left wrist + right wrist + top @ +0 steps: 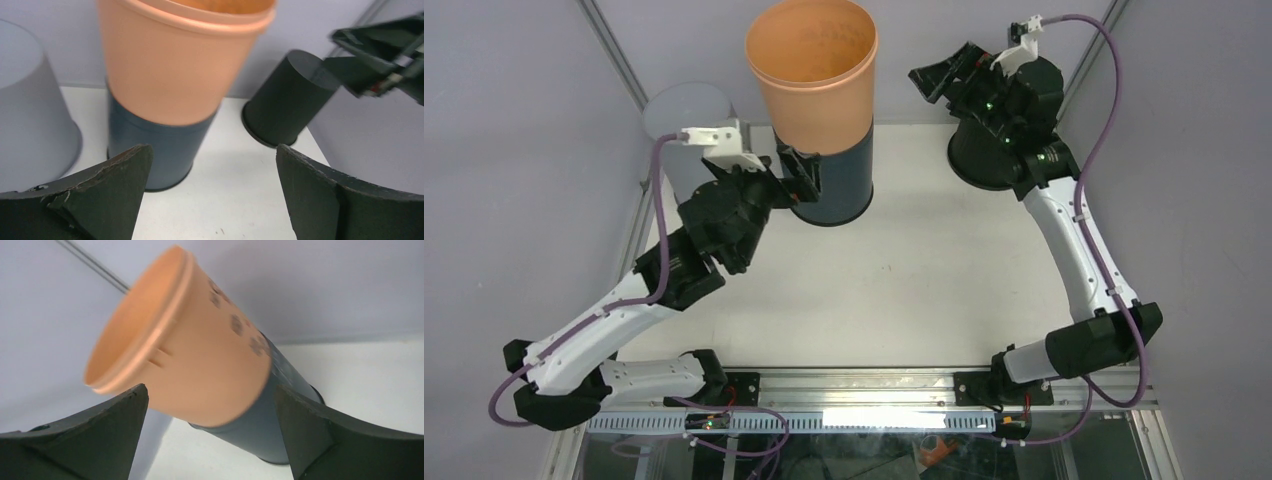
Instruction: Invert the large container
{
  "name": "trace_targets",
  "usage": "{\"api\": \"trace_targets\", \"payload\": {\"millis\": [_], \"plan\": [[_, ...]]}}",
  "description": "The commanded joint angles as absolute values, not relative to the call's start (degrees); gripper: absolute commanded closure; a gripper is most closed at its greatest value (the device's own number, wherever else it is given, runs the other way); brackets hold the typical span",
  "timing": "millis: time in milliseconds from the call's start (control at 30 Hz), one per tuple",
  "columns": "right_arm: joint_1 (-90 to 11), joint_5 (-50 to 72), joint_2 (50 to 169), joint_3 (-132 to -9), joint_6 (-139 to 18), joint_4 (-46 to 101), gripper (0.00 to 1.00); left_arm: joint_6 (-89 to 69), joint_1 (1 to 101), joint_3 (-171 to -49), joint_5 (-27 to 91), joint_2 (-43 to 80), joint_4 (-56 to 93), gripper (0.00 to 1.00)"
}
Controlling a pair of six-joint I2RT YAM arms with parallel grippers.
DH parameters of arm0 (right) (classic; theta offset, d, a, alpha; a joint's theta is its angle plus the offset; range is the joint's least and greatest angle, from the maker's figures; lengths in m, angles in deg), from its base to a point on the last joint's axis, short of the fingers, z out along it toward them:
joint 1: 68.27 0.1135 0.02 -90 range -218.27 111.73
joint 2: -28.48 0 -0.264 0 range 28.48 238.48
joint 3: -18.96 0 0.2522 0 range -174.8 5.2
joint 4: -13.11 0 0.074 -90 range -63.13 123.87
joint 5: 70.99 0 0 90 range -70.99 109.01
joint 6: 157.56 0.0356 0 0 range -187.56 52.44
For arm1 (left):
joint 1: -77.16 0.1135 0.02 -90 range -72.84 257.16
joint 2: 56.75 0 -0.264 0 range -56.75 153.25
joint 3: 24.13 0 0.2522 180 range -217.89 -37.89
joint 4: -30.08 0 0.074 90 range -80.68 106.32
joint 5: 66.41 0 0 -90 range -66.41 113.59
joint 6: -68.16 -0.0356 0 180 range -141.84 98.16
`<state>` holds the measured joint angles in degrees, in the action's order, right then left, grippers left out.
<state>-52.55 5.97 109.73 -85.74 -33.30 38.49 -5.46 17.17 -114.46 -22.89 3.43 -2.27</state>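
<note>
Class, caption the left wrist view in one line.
Open left hand faces the orange container stacked on a dark container.

This is looking like a robotics lab: the left arm (604,335) and right arm (1069,245) are sitting bolted to an aluminium rail (864,385) at the edge of a white worktop (904,290). Plain grey panels (514,120) are enclosing it, and purple cables (658,200) are trailing along both arms.
</note>
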Motion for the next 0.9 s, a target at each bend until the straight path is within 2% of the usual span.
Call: {"api": "trace_targets", "payload": {"millis": [0,233,333,400,600,867], "plan": [[-52.3,-2.9,113.9,-94.6,-28.5,33.0,0.01,-2.2,27.0,-112.1,-16.0,-1.6,-3.0,0.01],[-47.9,-2.8,129.6,-118.7,-29.3,40.6,0.01,3.8,35.2,-109.4,-11.6,-6.6,-6.2,0.01],[-46.7,-0.7,139.1,-134.1,-29.8,49.5,0.06,5.5,35.5,-108.9,-10.5,-6.7,-7.4,0.01],[-46.2,1.0,143.1,-139.9,-29.6,52.7,0.09,6.3,35.5,-108.0,-10.2,-7.1,-7.3,0.01],[-45.1,6.8,142.9,-136.6,-32.1,51.1,0.18,8.2,35.5,-105.1,-9.8,-8.5,-7.3,0.01],[-44.6,4.3,143.3,-135.3,-32.1,49.8,0.48,8.9,35.5,-103.0,-9.8,-8.6,-7.3,0.01]]}}
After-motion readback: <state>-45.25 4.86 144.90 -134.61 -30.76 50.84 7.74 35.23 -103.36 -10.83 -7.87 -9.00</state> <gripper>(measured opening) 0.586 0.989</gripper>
